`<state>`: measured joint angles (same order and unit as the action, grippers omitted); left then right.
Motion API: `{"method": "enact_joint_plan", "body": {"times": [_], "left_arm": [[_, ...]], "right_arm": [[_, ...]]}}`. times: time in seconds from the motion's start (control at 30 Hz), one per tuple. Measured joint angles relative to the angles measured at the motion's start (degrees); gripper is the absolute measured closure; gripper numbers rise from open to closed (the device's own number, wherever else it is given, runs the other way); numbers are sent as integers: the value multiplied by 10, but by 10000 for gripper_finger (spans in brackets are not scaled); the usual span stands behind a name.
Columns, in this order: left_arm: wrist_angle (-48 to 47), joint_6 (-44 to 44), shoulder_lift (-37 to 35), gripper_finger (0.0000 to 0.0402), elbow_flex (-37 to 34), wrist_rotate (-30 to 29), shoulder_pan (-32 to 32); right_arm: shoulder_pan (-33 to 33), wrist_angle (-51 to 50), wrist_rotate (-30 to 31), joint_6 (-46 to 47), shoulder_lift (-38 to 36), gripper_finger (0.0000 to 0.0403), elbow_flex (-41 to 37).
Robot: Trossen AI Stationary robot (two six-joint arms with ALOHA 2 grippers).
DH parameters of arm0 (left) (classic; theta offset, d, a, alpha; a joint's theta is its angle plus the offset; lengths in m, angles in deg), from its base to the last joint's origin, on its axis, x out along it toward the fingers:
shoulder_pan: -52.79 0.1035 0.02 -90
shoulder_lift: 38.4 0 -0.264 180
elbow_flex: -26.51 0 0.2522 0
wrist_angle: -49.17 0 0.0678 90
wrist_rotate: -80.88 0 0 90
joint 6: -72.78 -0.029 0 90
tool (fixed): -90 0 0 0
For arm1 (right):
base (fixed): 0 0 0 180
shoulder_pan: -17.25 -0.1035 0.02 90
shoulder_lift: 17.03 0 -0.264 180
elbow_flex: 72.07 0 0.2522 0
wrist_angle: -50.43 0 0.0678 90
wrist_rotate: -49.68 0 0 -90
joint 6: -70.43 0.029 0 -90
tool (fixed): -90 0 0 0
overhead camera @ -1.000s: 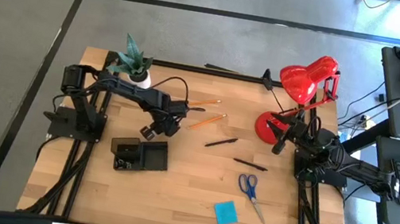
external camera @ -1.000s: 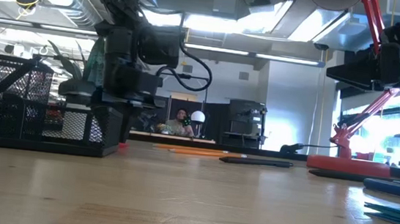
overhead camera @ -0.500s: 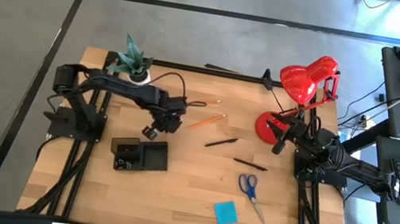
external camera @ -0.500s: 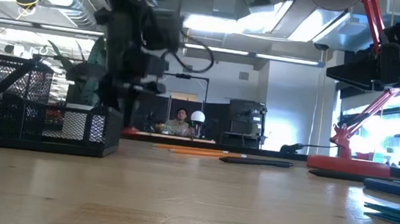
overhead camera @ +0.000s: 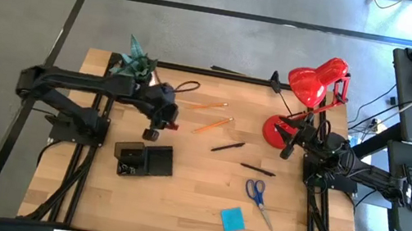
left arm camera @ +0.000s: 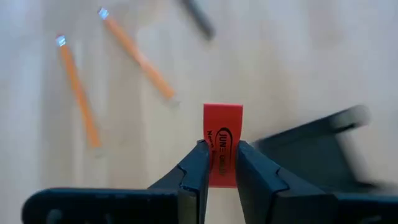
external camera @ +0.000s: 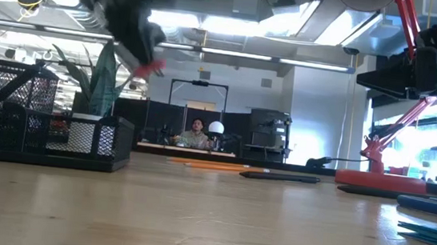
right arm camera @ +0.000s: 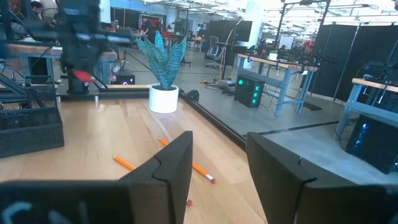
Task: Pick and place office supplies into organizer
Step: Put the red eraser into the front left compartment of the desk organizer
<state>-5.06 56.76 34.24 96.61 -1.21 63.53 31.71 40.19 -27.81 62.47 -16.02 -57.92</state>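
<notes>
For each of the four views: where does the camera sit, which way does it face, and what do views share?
High: overhead, straight down; both arms, organizer.
Low: table height, level across; left gripper raised with red eraser.
Left wrist: looks down past its fingers pinching the eraser, pencils below.
Right wrist: looks across table past open right gripper to plant.
Shared: eraser, pencils.

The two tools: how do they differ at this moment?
The left tool is shut on a small red eraser above the table; the right tool is open and holds nothing. The left is near the plant, the right by the red lamp. Both have dark fingers.
</notes>
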Motion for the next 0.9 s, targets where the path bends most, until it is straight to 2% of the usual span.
{"method": "enact_joint_plan", "body": {"times": [0.1, 0.23, 0.53, 0.7, 0.9], "left_arm": [[0, 61, -30, 341, 0, 28, -26], [2, 121, -49, 341, 1, 30, -78], [-40, 349, -46, 341, 1, -68, -220], [-51, 468, -41, 341, 1, -103, -303], [-57, 543, -15, 341, 1, -149, -383]], "right_arm": [[0, 0, 0, 0, 0, 249, 0], [0, 0, 0, 0, 0, 249, 0], [0, 0, 0, 2, 0, 249, 0], [0, 0, -1, 7, 0, 249, 0], [0, -1, -1, 47, 0, 249, 0]]}}
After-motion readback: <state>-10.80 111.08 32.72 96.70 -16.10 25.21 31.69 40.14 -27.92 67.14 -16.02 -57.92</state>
